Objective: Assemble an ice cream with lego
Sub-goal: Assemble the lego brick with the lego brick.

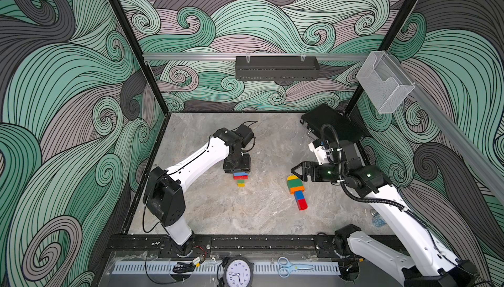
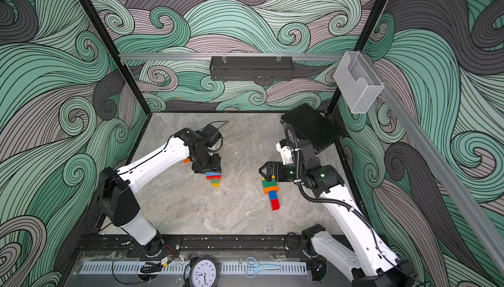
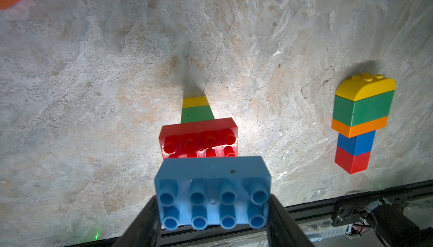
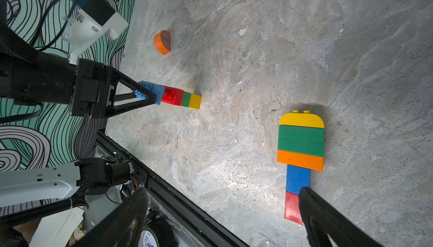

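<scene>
Stone tabletop [image 4: 257, 34]: orange brick [image 4: 162, 42], rt-wrist view

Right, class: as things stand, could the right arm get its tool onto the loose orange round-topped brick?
Probably not directly: the orange brick lies beyond the left arm, whose tool holds a blue brick at the top of the upright stack in between.

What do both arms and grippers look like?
The left arm and right arm are white with black joints; a ribbed black conduit runs along the right. The left gripper and right gripper are black, with triangular open-frame fingers.
</scene>
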`<control>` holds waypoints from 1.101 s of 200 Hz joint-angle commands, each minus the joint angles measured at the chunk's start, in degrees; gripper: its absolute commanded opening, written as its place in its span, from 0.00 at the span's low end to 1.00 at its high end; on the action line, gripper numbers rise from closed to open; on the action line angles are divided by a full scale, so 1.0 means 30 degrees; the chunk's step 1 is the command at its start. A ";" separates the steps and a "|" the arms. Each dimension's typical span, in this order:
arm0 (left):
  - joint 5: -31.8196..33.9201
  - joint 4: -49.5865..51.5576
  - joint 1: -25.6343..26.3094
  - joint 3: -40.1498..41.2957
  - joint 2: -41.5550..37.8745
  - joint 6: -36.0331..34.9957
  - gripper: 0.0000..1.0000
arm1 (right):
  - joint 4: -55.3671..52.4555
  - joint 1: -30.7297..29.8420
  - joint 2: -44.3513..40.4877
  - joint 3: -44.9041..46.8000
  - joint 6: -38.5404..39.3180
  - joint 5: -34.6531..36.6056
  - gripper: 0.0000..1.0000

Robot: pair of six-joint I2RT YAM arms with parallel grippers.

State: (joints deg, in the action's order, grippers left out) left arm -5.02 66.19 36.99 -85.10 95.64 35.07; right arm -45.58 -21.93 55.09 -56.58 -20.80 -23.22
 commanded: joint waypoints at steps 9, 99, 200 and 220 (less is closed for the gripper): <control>-0.0152 0.0226 0.0120 0.0044 0.0444 -0.0695 0.46 | 0.0295 0.0060 0.0038 0.0146 -0.0296 -0.0408 1.00; 0.0352 0.0556 0.0200 0.0122 0.0751 -0.0875 0.45 | 0.0222 0.0066 0.0197 -0.0091 -0.0333 -0.0374 0.99; 0.1243 0.1119 0.0219 -0.0404 0.1197 -0.0673 0.44 | 0.0165 0.0071 0.0195 -0.0112 -0.0391 -0.0306 0.99; 0.1370 0.1166 0.0230 -0.0460 0.1229 -0.0617 0.44 | 0.0169 0.0067 0.0196 -0.0119 -0.0362 -0.0259 0.99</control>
State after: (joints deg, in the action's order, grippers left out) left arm -2.35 67.24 37.30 -84.93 98.56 33.41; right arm -45.43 -21.93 55.42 -56.53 -21.67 -24.03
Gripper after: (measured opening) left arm 0.600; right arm 0.994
